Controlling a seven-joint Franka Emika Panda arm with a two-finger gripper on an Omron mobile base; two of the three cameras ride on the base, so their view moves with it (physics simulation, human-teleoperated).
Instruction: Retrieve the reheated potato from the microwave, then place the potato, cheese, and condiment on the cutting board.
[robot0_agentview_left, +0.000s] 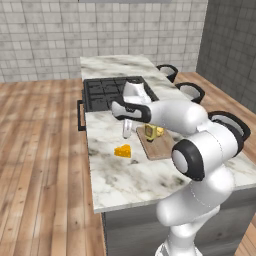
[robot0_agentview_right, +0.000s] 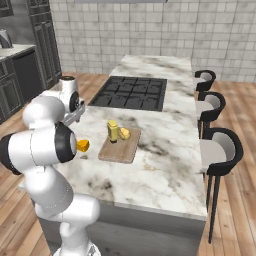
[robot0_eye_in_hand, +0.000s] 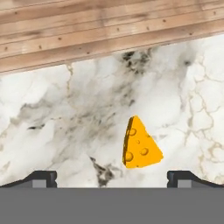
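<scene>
The cheese (robot0_eye_in_hand: 140, 146), an orange-yellow wedge, lies on the marble counter a little left of the cutting board (robot0_agentview_left: 159, 146). On the board's far end stand the yellow condiment (robot0_agentview_left: 150, 131) bottle and, touching it, the pale potato (robot0_agentview_left: 160, 131). My gripper (robot0_agentview_left: 127, 129) hangs above the counter just beyond the cheese (robot0_agentview_left: 123, 151), pointing down. In the hand view its fingertips (robot0_eye_in_hand: 41, 178) stand wide apart, open and empty, with the wedge between and ahead of them. From the right base view the cheese (robot0_agentview_right: 83, 145), board (robot0_agentview_right: 120, 147), condiment (robot0_agentview_right: 113, 131) and potato (robot0_agentview_right: 125, 133) also show. The microwave is out of view.
A black cooktop (robot0_agentview_left: 107, 92) is set into the island beyond the board. Three black stools (robot0_agentview_right: 220, 150) line the island's right side. The counter's left edge drops to wooden floor (robot0_eye_in_hand: 87, 35) close past the cheese.
</scene>
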